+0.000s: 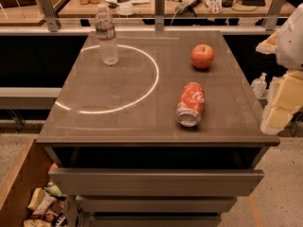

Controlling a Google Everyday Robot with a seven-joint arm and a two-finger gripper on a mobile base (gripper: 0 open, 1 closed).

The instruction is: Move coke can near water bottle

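The coke can (191, 104) is red with white script and lies on its side on the grey-brown tabletop (118, 122), front right, its silver end toward the front edge. The water bottle (106, 34) is clear with a white cap and a label band and stands upright at the back left, inside a bright ring of light. My gripper (280, 103) hangs at the right edge of the view, beyond the table's right side and apart from the can. It holds nothing that I can see.
A red apple (202, 56) sits at the back right, behind the can. Drawers (156, 181) lie below the front edge. A cluttered desk (165, 4) and a rail stand behind. A bin of packets (42, 205) is at lower left.
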